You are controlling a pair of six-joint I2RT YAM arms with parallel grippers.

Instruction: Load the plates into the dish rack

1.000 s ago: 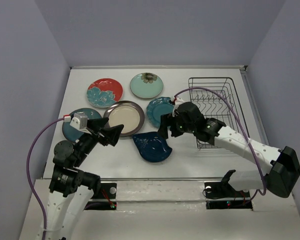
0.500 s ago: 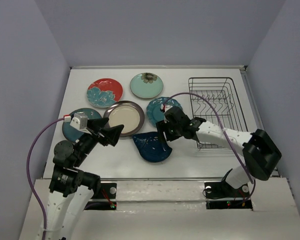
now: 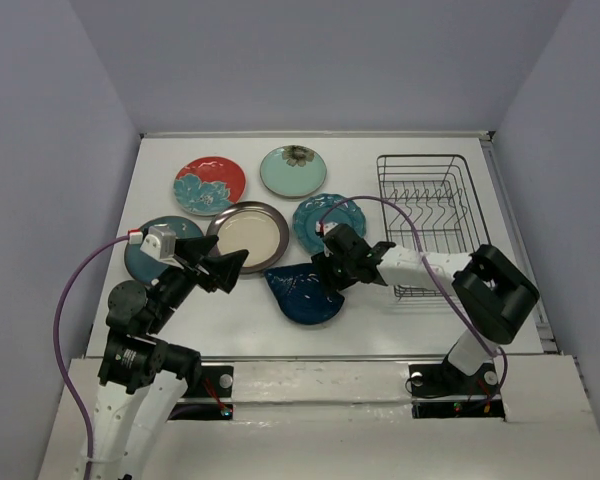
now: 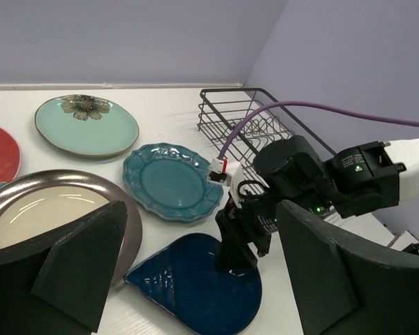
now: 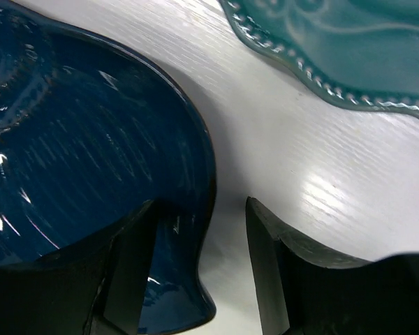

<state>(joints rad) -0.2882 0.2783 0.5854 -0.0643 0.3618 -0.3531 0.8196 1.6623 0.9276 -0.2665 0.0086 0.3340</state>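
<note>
The right tool (image 5: 201, 218) stands parted astride the rim of the dark-blue plate (image 5: 70, 139), the teal scalloped plate (image 5: 349, 42) nearby.

— What is different on the right side?

— The right gripper (image 3: 327, 278) moves down the frame. It goes from well above the table to the right rim of the dark-blue leaf-shaped ceramic plate (image 3: 300, 295).

— How does it sit there now?

— Its jaws are apart and straddle that rim, one finger over the glaze and the other over the white table (image 5: 300, 139) outside it.

— Anything else?

— The arm's black elbow joint (image 3: 495, 290) swings in from the lower right toward the centre. The purple cable (image 3: 380, 202) now arcs lower, near the rack's left edge.
</note>
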